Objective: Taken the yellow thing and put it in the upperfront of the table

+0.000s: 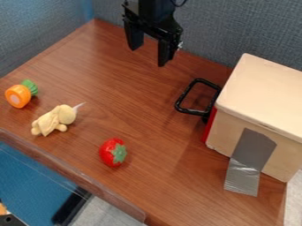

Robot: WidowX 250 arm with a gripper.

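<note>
Yellow, soft-looking figure (53, 120), round-headed, stubby-limbed: lies near the glossy red fruit (109, 152), on wood-grained tabletop (153, 128). Black, angular gripper (149, 55): spread wide, empty, well apart from the fruit.

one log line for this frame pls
gripper: open, empty, above table | yellow toy: on table, between carrot and tomato | grasp: none

Pale-yellow plush toy (54, 120) | lying, round head rightward | table (138, 101), left side
</note>
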